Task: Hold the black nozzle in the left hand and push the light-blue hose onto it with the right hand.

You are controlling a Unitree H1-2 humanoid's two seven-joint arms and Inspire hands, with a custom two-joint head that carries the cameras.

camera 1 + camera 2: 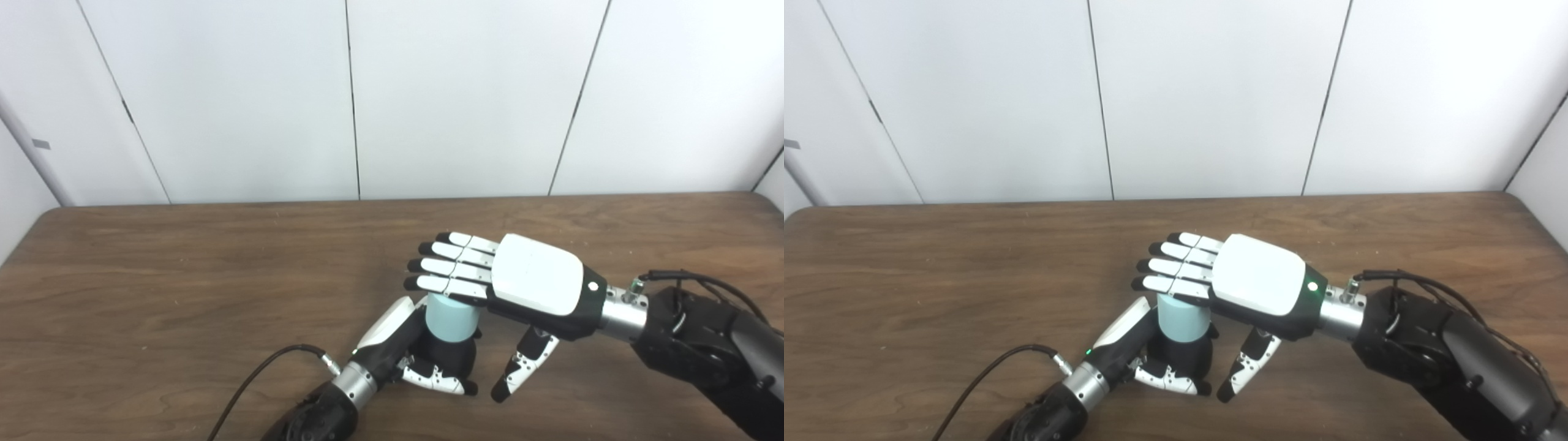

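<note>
My left hand [409, 355] is shut around the black nozzle [452, 359], which stands upright near the table's front edge. A short light-blue hose [451, 317] sits on top of the nozzle, its top end hidden by my right fingers. My right hand [508, 283] lies flat and palm down over the hose's top, its fingers [446, 267] stretched out to the left, open and gripping nothing. Its thumb [523, 364] hangs down to the right of the nozzle, apart from it. The same pair shows in the right eye view: hose [1183, 318], right hand [1240, 282].
A brown wooden table [184, 275] carries the scene, with white wall panels behind its far edge. A black cable [257, 373] runs from my left wrist toward the bottom edge. Another cable loops above my right forearm [704, 343].
</note>
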